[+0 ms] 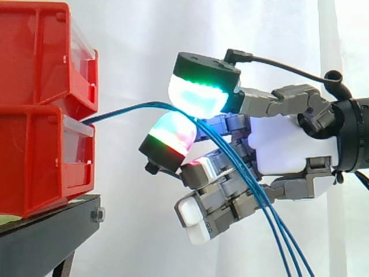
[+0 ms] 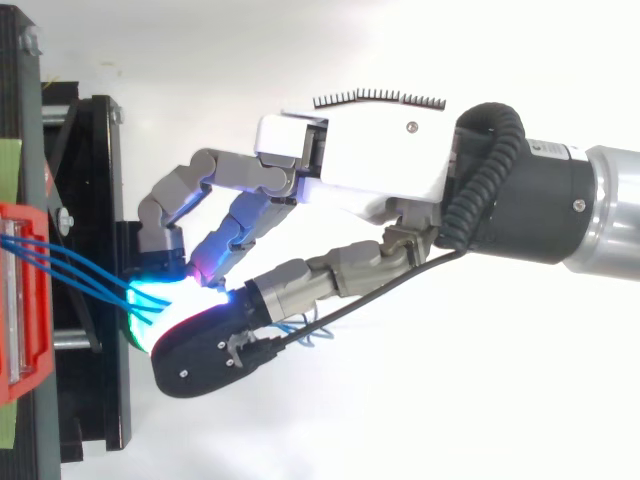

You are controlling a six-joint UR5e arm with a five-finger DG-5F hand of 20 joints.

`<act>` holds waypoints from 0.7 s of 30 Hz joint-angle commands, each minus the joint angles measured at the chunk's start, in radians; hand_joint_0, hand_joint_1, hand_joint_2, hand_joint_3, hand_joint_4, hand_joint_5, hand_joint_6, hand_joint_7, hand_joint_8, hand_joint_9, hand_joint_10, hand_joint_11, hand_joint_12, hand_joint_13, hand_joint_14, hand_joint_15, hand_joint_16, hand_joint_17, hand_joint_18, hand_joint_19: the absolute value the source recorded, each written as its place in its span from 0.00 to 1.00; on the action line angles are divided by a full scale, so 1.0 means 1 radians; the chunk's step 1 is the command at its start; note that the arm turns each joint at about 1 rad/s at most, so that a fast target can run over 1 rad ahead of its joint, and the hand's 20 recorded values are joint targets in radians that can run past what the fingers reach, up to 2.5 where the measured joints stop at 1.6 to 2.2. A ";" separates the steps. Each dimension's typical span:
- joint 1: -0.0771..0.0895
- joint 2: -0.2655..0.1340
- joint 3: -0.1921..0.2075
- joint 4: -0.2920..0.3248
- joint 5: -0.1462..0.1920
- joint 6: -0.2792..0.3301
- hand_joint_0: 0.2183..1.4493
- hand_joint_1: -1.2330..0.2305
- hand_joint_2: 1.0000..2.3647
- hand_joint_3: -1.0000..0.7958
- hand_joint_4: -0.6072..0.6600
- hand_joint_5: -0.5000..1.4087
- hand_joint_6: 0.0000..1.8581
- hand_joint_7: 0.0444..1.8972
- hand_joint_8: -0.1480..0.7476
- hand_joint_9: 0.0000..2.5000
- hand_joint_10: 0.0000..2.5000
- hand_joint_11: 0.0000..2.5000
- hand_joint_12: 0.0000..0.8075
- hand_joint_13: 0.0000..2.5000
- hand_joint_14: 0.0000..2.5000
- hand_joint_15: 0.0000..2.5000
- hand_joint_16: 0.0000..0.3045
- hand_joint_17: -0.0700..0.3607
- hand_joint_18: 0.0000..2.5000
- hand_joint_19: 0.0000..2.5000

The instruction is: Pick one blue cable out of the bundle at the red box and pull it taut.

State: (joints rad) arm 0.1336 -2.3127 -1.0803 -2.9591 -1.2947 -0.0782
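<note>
- Blue cables leave the gap between the two stacked red bins. They arc up and to the right in the side view, then drop away toward the lower right.
- At the top of the arc the strands pass between two glowing pads, one cyan-green above and one magenta-red below, which pinch them.
- Several strands lie in that pinch, not a single one.
- From above, the strands fan slightly from the bin and are still spread apart at the pads.
- The hand reaches in from the right, with its other fingers curled under, clear of the bins.
- The bins sit on a black stand before a white curtain.
</note>
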 commanded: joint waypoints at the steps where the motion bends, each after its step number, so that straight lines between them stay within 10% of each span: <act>1: 0.000 0.001 0.000 0.000 0.000 0.000 0.46 0.27 0.00 0.28 0.35 0.17 0.50 0.55 0.46 0.40 0.00 0.45 0.44 0.34 0.01 0.23 0.15 0.41 0.28 0.10; 21: 0.000 0.001 0.000 0.000 0.000 0.000 0.19 0.24 0.00 0.28 0.48 0.17 0.51 0.46 0.46 0.40 0.00 0.45 0.49 0.35 0.01 0.23 0.18 0.45 0.30 0.11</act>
State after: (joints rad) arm 0.1339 -2.3125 -1.0805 -2.9590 -1.2947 -0.0787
